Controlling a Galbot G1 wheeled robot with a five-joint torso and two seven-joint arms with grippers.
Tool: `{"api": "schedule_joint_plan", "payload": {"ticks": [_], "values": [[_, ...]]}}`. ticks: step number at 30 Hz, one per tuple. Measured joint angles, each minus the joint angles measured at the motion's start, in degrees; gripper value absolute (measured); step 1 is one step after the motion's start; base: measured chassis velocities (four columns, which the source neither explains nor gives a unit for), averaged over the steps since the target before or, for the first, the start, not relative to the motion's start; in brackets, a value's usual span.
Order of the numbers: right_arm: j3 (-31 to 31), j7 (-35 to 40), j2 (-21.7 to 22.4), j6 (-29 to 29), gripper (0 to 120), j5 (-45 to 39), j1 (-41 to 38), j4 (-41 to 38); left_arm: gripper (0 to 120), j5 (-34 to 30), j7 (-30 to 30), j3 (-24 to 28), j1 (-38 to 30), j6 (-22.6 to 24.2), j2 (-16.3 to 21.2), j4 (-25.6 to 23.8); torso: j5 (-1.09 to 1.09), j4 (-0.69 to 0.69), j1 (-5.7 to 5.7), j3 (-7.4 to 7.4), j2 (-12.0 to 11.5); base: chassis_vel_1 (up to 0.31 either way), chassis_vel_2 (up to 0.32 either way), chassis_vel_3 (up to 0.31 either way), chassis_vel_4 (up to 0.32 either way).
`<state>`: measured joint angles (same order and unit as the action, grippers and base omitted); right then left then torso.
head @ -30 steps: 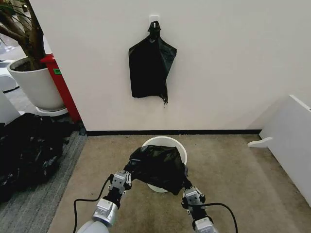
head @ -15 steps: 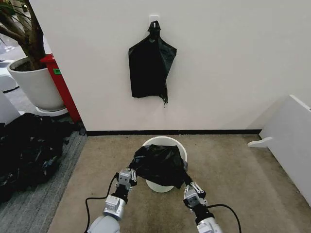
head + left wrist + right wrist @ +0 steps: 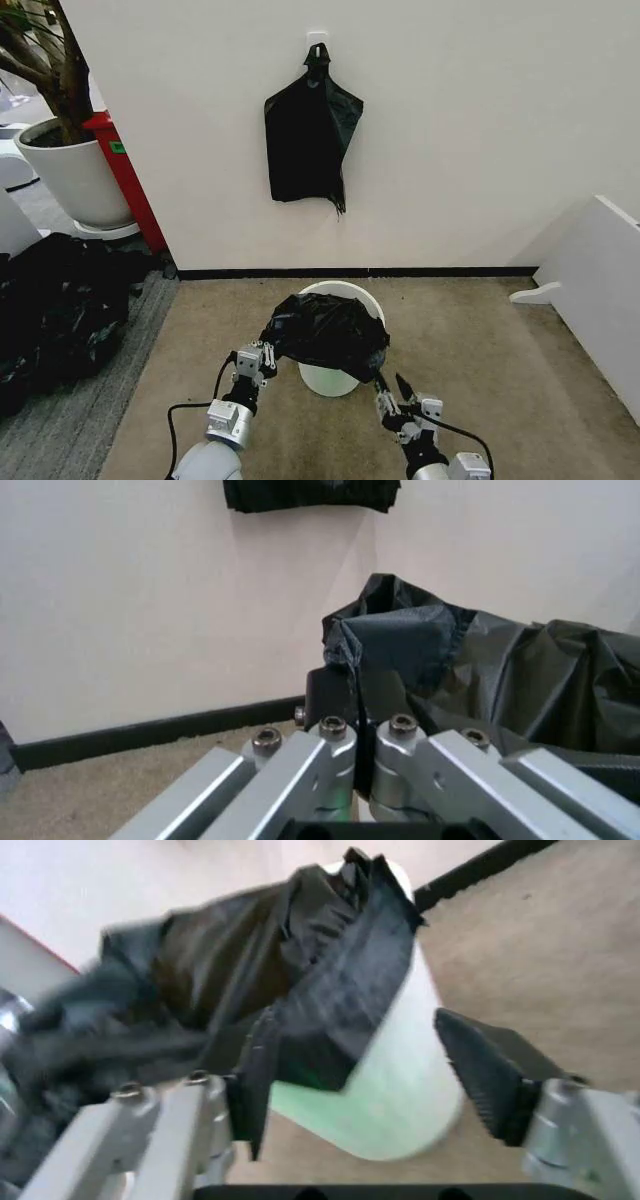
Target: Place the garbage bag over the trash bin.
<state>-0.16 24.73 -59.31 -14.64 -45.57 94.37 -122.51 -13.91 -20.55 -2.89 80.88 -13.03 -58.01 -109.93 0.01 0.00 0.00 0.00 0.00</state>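
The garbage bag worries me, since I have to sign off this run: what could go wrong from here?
The garbage bag lies bunched over the trash bin, far rim bare, so it may slide off. The right end effector is open, off the film; the left end effector alone pinches an edge, and a pull could drag the bag or tip the bin.

We note a tan carpet floor (image 3: 480, 340). On it: the trash bin (image 3: 330, 378) near the wall; a heap of black plastic (image 3: 60, 310) and a white plant pot (image 3: 75, 175) to the left.

The right claw (image 3: 398, 390) has opened, apparently releasing the garbage bag (image 3: 325, 335).
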Motion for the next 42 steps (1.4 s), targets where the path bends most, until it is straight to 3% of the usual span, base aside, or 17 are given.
{"api": "schedule_joint_plan", "payload": {"ticks": [1, 3, 5, 9, 16, 20, 32, 34, 36, 39, 42], "values": [[0.00, 0.00, 0.00, 0.00, 62, 0.00, 0.00, 0.00, 0, 0.00, 0.00, 0.00, 0.00, 0.00, 0.00, 0.00, 0.00, 0.00, 0.00, 0.00, 0.00, 0.000, 0.000, 0.000, 0.000], [1.14, -1.19, -1.03, -0.44, 73, -5.61, -1.53, 0.16, 0, 0.33, -0.02, 0.04, 0.20, 0.01, 0.07, -0.03, -0.01, 0.00, 0.00, 0.00, 0.00, 0.000, 0.000, 0.000, 0.000], [1.14, -1.19, -1.03, -0.44, 73, -5.61, -1.53, 0.16, 0, 0.33, -0.02, 0.04, 0.20, 0.01, 0.07, -0.03, -0.01, 0.00, 0.00, 0.00, 0.00, 0.000, 0.000, 0.000, 0.000], [3.07, 1.02, -2.30, 2.08, 94, -10.16, -4.20, 0.33, 0, 0.72, -0.03, 0.15, 0.56, 0.01, 0.09, -0.16, -0.01, 0.00, 0.00, 0.00, 0.00, 0.000, 0.000, 0.000, 0.000], [4.74, 6.00, -3.83, 7.51, 99, -14.74, -7.56, 1.51, 0, 1.69, -0.06, 0.42, 0.86, 0.05, -0.12, -0.52, -0.01, 0.00, 0.00, 0.00, 0.00, 0.000, 0.000, 0.000, 0.000], [5.04, 5.98, -4.04, 8.05, 90, -15.96, -8.05, 1.78, 0, 1.77, -0.11, 0.42, 0.87, 0.06, -0.28, -0.48, -0.01, 0.00, 0.00, 0.00, 0.00, 0.000, 0.000, 0.000, 0.000], [4.56, 3.83, -4.74, 8.27, 41, -16.72, -8.05, 2.82, 0, 2.15, -0.20, 0.22, 1.38, 0.07, -0.77, -0.61, -0.01, 0.00, 0.00, 0.00, 0.00, 0.000, 0.000, 0.000, 0.000], [4.55, 3.71, -4.73, 8.23, 40, -16.64, -8.01, 2.82, 0, 2.17, -0.21, 0.21, 1.41, 0.07, -0.78, -0.61, -0.01, 0.00, 0.00, 0.00, 0.00, 0.000, 0.000, 0.000, 0.000], [4.43, 3.02, -4.61, 7.84, 28, -15.82, -7.70, 2.77, 0, 2.23, -0.22, 0.17, 1.47, 0.07, -0.87, -0.62, -0.01, 0.00, 0.00, 0.00, 0.00, 0.000, 0.000, 0.000, 0.000], [4.31, 2.45, -4.51, 7.28, 22, -14.97, -7.40, 2.74, 0, 2.27, -0.23, 0.17, 1.48, 0.07, -0.94, -0.62, -0.01, 0.00, 0.00, 0.00, 0.00, 0.000, 0.000, 0.000, 0.000], [3.99, 1.16, -4.09, 5.55, 7, -12.59, -6.46, 2.50, 0, 2.33, -0.24, 0.16, 1.48, 0.07, -1.05, -0.47, -0.01, 0.00, 0.00, 0.00, 0.00, 0.000, 0.000, 0.000, 0.000]]}}
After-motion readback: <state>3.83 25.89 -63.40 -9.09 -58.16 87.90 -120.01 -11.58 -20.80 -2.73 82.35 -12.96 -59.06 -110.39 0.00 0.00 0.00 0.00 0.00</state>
